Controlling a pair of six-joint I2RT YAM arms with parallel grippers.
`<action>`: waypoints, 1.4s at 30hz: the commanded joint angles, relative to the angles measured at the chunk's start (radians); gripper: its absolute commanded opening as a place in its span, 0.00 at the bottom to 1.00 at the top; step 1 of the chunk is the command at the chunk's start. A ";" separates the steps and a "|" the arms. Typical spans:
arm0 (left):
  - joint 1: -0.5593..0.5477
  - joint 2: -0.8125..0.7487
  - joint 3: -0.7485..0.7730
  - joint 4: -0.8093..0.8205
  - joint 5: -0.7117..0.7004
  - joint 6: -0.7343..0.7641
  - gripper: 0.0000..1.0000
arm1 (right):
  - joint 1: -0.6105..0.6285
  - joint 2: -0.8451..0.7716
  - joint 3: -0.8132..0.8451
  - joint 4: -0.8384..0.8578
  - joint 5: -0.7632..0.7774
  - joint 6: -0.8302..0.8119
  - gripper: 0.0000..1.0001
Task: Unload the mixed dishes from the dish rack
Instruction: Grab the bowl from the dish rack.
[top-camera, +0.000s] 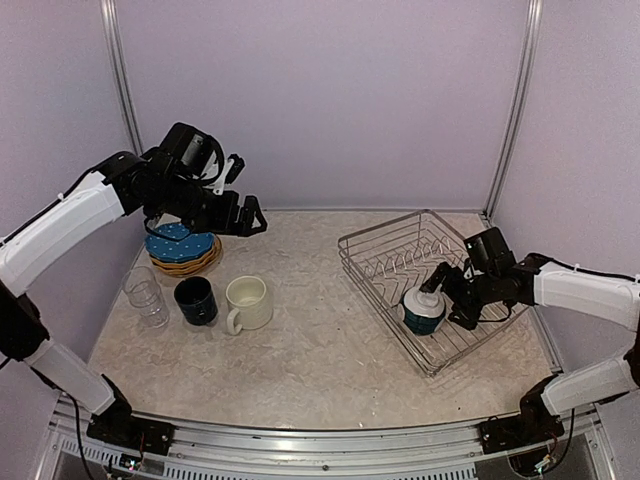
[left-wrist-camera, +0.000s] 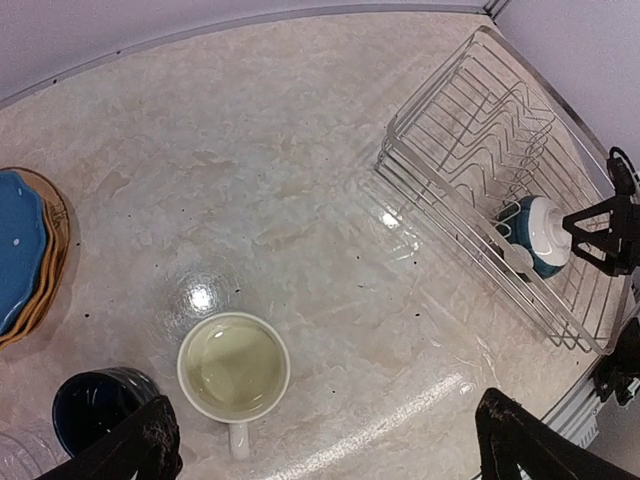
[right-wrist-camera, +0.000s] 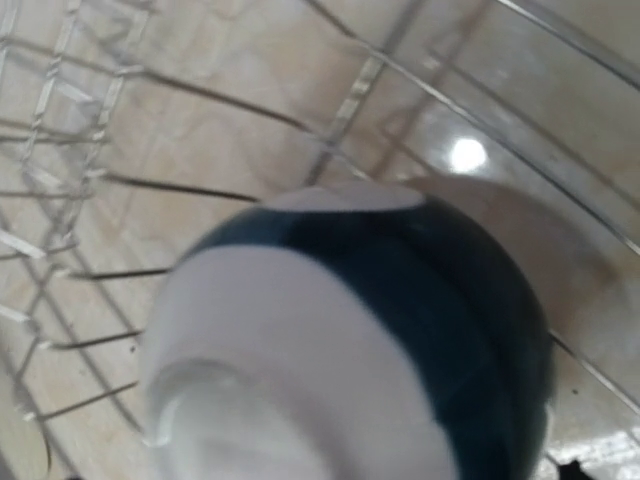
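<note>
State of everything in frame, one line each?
dish rack: on table, holds only the teal bowl
teal bowl: tilted, in rack
blue dotted plate: atop orange plates
clear glasses: upright
navy mug: upright
cream mug: upright, empty
left pincer: open, empty
right pincer: open at bowl, not clamped

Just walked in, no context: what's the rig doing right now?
Two arms are unloading a dish rack. Most dishes sit out on the table at left: a plate stack topped by a blue dotted plate, clear glasses, a navy mug and a cream mug. The left gripper is open and empty above the stack. The right gripper is open inside the rack, right at the teal bowl, the last dish there.
</note>
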 joint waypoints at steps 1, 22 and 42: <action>0.016 -0.095 -0.097 0.117 -0.014 0.063 0.99 | -0.010 0.014 -0.044 0.019 0.016 0.117 1.00; 0.020 -0.117 -0.123 0.117 -0.023 0.076 0.99 | -0.061 0.015 -0.260 0.407 -0.052 0.183 1.00; 0.032 -0.075 -0.121 0.116 0.009 0.065 0.99 | -0.079 -0.100 -0.305 0.596 -0.144 0.054 1.00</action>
